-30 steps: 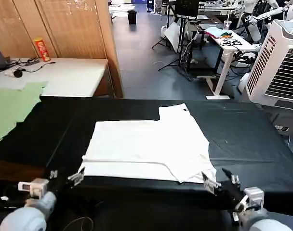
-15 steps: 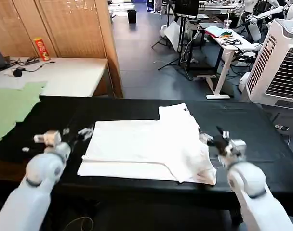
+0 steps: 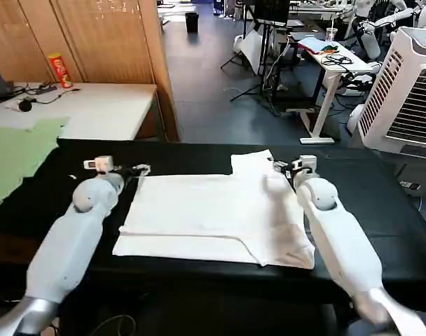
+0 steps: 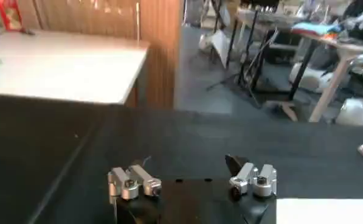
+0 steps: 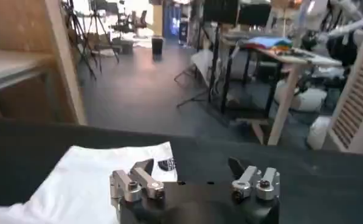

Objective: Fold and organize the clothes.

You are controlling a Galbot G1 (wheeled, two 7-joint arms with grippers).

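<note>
The white T-shirt lies partly folded on the black table, with a sleeve sticking out at the far edge. My left gripper hovers open at the shirt's far left corner, nothing between its fingers. In the left wrist view the open left gripper is over bare black table, with a shirt edge beside it. My right gripper is open beside the far right sleeve. In the right wrist view the right gripper is above the table, one finger over the shirt near the dark print on its sleeve.
A pale green cloth lies on the table's left end. Behind it is a white desk with a red can and cables. A white air cooler stands at the right; more desks and stands fill the room beyond.
Both arms have swung from the table's near edge over to the shirt's far edge, the left to the far left corner and the right to the sleeve. The shirt has not moved.
</note>
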